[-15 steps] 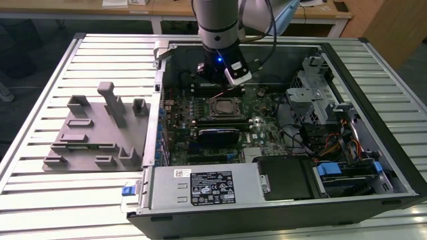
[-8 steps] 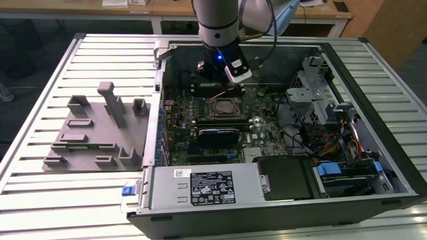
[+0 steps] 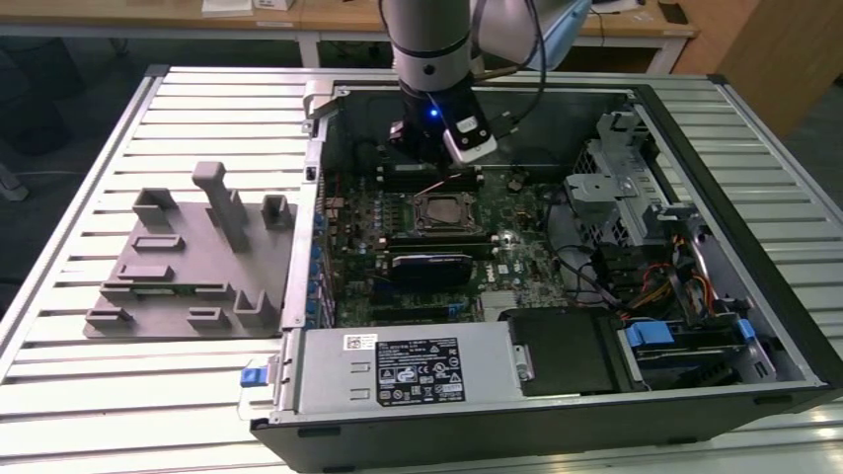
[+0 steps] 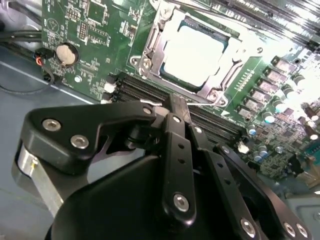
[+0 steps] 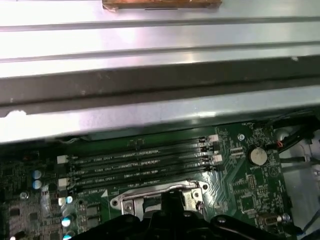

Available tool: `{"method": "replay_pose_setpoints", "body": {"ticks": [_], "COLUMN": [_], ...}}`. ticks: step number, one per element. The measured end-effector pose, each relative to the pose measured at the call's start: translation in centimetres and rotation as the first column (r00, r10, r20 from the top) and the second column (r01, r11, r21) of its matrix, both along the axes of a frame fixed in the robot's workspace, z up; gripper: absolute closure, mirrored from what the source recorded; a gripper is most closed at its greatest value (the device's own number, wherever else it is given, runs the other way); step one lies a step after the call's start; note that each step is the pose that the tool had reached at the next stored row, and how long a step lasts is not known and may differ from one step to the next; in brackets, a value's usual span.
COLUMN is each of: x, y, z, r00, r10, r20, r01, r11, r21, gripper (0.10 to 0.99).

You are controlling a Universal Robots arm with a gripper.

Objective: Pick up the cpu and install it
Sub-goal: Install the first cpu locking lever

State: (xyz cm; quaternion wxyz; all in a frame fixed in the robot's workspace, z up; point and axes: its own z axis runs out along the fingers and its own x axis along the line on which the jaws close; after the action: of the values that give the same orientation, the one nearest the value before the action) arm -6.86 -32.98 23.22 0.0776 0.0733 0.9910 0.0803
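**My claw over the open computer case, chip already seated in its socket.**
In the second wrist view the cpu (image 4: 196,54) lies flat in the socket (image 4: 150,47) at the frame's upper middle, just beyond my claw (image 4: 176,102), whose fingers are drawn together and grip nothing. In the exterior view my claw (image 3: 419,168) hangs above the memory slots (image 3: 428,178), upper centre, just behind the socket.
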Motion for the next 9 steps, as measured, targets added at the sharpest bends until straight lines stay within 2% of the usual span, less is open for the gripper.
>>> {"method": "replay_pose_setpoints", "body": {"ticks": [5, 9], "x": [0.02, 0.02], "y": [0.33, 0.4], "z": [-0.47, -0.49], "r00": [1.0, 1.0], "r10": [-0.003, -0.003], "r20": [0.0002, 0.0001], "r01": [0.003, 0.003], "r11": [1.0, 1.0], "r21": [0.0, 0.0], "gripper": [0.98, 0.98]}}
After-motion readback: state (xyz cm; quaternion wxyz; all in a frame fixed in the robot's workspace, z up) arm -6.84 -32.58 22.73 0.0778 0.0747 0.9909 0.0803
